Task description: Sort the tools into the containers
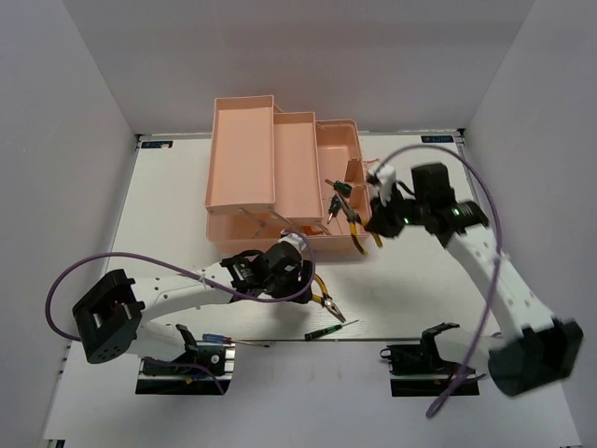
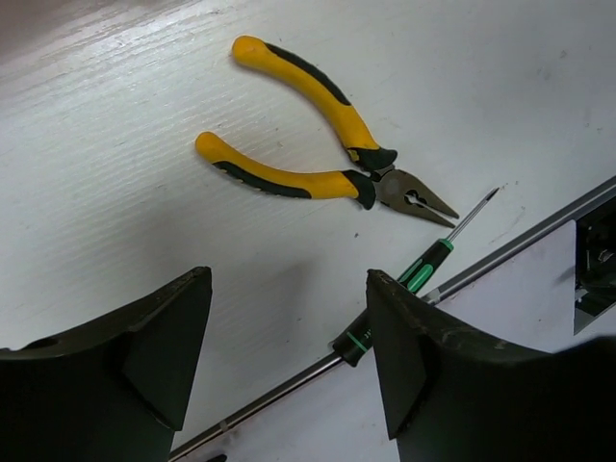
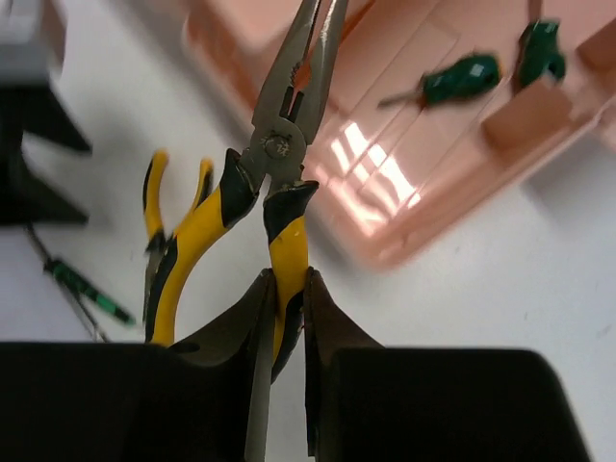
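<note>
My right gripper (image 1: 378, 222) (image 3: 286, 289) is shut on one yellow-black handle of a pair of pliers (image 3: 279, 144) (image 1: 360, 237). It holds them nose-first over the front edge of the salmon-pink toolbox (image 1: 270, 168) (image 3: 385, 207). Two stubby green screwdrivers (image 3: 462, 79) (image 1: 336, 198) lie in a toolbox compartment. My left gripper (image 1: 297, 273) (image 2: 289, 327) is open and empty above the table. Just beyond it lie the second pliers (image 2: 318, 144) (image 1: 328, 301) and the slim black-green screwdriver (image 2: 414, 279) (image 1: 324, 330). The blue-red screwdriver (image 1: 224, 342) lies by the left arm's base.
The toolbox's fold-out tiers (image 1: 244, 154) stand open at the back centre. A metal rail (image 2: 539, 236) runs along the table's near edge beside the slim screwdriver. White walls enclose the table on three sides.
</note>
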Motion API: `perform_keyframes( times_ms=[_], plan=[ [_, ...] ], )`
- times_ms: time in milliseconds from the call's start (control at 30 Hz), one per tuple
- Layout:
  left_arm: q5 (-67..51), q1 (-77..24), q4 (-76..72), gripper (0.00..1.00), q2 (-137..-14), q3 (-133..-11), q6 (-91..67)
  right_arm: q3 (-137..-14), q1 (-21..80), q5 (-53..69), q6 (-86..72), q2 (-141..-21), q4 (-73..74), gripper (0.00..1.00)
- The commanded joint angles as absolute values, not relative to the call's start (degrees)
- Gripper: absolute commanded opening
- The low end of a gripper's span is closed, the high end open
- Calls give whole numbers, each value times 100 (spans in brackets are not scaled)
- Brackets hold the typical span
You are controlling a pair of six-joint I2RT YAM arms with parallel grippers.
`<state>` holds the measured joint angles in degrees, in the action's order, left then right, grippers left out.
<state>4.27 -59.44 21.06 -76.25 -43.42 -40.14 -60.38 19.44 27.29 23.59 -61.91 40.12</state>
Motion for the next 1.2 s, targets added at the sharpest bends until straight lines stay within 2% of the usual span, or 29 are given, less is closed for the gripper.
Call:
perform_keyframes(
  times_ms=[0, 33, 267, 500, 533, 600, 667, 767, 1167],
  plan=[
    [281, -5968, 1872, 76, -7638, -4236, -4165, -7003, 2171, 2655, 1189, -7214, 2691, 0],
    [342, -5968, 1811, 76, -7638, -4184, -4166, -7692, 2241, 2532, 908, -7651, 2689, 0],
    [527, -5968, 1547, 77, -7699, -4184, -4473, -10192, 2733, 1996, -149, -9762, 3189, 0],
    [633, -5968, 1477, 77, -8024, -4402, -4526, -11249, 3190, 1406, -193, -10923, 3603, 1],
    [633, -5968, 1642, 77, -8085, -4508, -4605, -11276, 3243, 1389, -167, -10977, 3621, 22],
    [799, -5968, 1949, 77, -8349, -4753, -4798, -11285, 3304, 1485, -150, -11004, 3595, 38],
    [861, -5968, 2327, 74, -8577, -4894, -5261, -11233, 3331, 1538, -114, -10899, 3568, 49],
    [1001, -5968, 2618, 66, -8753, -5044, -5738, -11048, 3261, 1547, -71, -10601, 3472, 50],
    [1248, -5968, 2417, 65, -9272, -5238, -6468, -8219, 2733, 1810, -211, -8607, 2962, 50]
  ],
)
